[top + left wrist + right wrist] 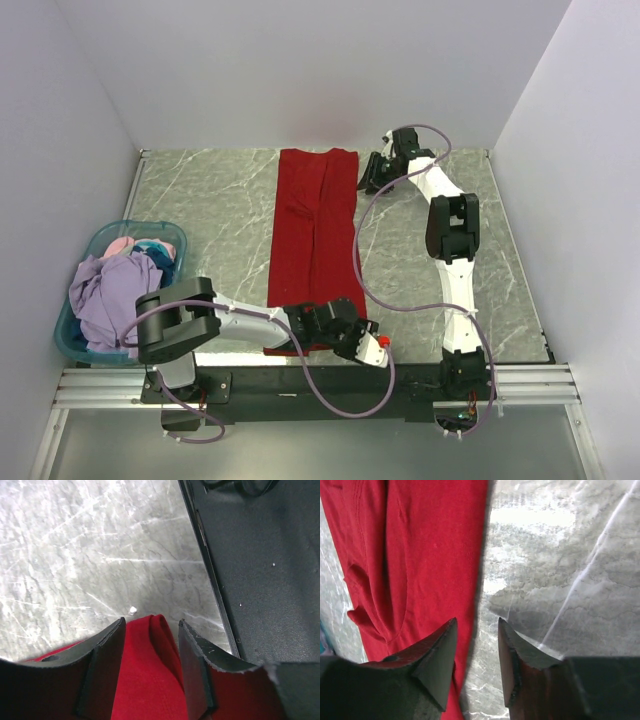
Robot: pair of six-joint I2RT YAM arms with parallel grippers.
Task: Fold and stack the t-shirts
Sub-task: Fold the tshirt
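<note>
Inside half-open left tool (150, 622): red t-shirt (145, 680) fold, seemingly ungripped | right tool (477, 621) parted, empty

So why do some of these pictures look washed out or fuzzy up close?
Top external view: even, soft light, everything sharp, the red shirt vivid. Right wrist view: glare whitens the table at the top, and the near fingers are blurred. Left wrist view: fingers soft-edged too, table pale on the left.
</note>
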